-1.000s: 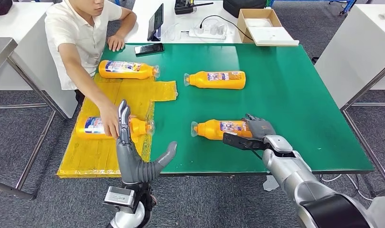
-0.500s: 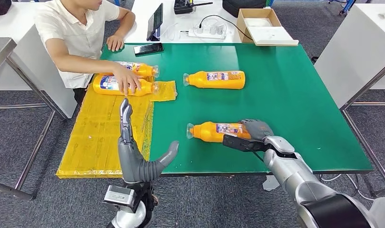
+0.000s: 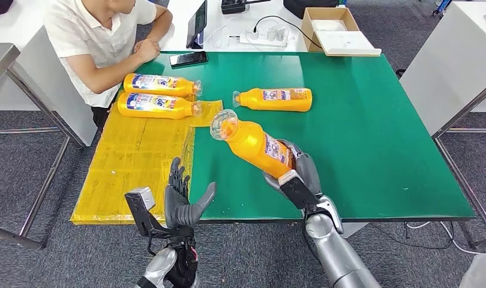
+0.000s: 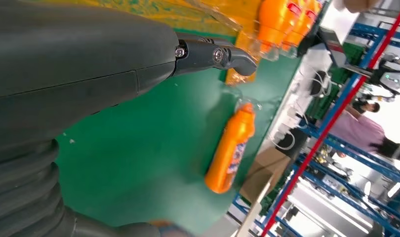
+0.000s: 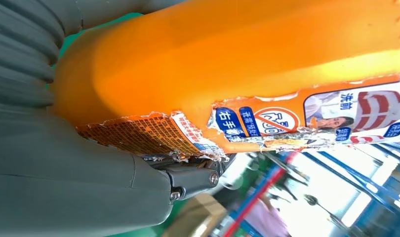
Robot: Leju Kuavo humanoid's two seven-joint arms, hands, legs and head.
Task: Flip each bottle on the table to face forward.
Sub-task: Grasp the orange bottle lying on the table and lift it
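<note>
My right hand [image 3: 297, 174] grips an orange bottle [image 3: 255, 144] by its base and holds it lifted off the green table [image 3: 372, 132], tilted with its clear cap up and to the left. The right wrist view shows its orange body and torn label [image 5: 267, 118] close up. A second orange bottle [image 3: 273, 99] [image 4: 231, 149] lies on its side at the table's far middle. Two more bottles [image 3: 159, 86] [image 3: 156, 105] lie side by side on the yellow mat [image 3: 138, 156] at the far left. My left hand [image 3: 183, 201] hangs open, fingers apart, above the table's near edge.
A person in a white shirt [image 3: 99, 42] sits at the table's far left corner. A phone [image 3: 188, 58] lies on the far edge. Behind it a white table holds a cardboard box [image 3: 336, 30], a power strip [image 3: 261, 39] and a tablet [image 3: 197, 25].
My right hand has lifted the near bottle off the table and tilted it cap up. My left hand has dropped lower. The person has set a bottle beside another on the mat and withdrawn the arm.
</note>
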